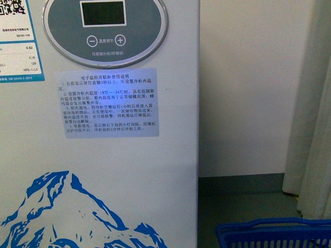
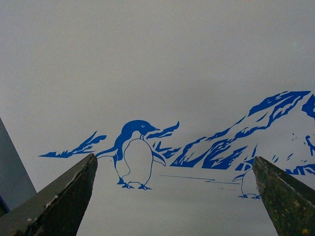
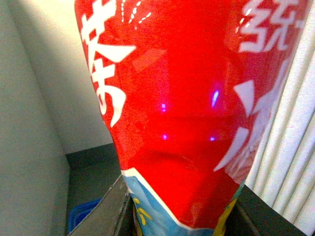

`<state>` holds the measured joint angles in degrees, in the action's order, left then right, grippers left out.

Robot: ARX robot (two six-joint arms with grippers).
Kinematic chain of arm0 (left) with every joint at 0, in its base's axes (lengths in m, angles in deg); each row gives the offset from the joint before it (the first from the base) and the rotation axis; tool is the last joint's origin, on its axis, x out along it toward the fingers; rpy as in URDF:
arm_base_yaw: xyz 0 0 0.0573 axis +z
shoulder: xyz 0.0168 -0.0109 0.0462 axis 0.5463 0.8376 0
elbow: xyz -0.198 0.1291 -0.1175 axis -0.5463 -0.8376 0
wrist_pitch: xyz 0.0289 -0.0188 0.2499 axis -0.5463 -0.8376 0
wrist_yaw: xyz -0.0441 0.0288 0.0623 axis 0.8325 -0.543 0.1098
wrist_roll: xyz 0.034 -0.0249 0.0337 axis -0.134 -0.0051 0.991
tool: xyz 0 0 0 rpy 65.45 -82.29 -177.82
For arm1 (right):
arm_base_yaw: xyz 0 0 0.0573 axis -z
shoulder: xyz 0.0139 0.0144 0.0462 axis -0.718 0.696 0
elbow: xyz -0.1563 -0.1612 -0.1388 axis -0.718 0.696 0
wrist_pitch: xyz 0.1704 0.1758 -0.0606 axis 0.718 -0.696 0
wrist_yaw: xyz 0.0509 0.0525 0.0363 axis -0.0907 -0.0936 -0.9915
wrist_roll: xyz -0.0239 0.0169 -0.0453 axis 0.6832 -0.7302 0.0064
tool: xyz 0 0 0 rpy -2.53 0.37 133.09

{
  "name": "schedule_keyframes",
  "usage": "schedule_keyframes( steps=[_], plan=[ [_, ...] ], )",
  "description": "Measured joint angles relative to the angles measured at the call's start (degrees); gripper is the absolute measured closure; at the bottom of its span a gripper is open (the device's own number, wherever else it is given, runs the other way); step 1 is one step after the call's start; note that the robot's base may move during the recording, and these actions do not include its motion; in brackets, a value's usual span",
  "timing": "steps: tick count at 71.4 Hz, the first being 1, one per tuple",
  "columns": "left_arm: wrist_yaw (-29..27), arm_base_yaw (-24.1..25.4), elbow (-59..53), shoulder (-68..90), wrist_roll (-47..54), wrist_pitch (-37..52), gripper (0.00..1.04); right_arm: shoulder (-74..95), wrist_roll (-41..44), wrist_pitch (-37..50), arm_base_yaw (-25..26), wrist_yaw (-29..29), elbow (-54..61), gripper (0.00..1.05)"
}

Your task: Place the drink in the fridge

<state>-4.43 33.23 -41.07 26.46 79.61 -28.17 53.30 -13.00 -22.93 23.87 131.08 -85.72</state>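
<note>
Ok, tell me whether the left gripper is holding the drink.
No, the left gripper is open, with only the fridge front showing between its spread fingers.

The left claw [image 2: 173, 158] stands wide open, its two dark, scuffed fingers [image 2: 64, 201] spread far apart, tips pointing straight ahead from the wrist. The right claw [image 3: 177, 219] is closed around the drink [image 3: 172, 98], a dark finger pressed against each side of the bottle's lower body, which rises upright between them and directly ahead of the wrist
</note>
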Motion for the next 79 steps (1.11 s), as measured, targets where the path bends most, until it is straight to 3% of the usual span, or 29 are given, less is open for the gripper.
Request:
schedule_keyframes(
  steps=[79],
  plan=[
    [0.0, 0.0, 0.0, 0.0, 0.0, 0.0, 0.08, -0.4, 0.0, 0.0, 0.0, 0.1, 0.4, 0.69]
  ],
)
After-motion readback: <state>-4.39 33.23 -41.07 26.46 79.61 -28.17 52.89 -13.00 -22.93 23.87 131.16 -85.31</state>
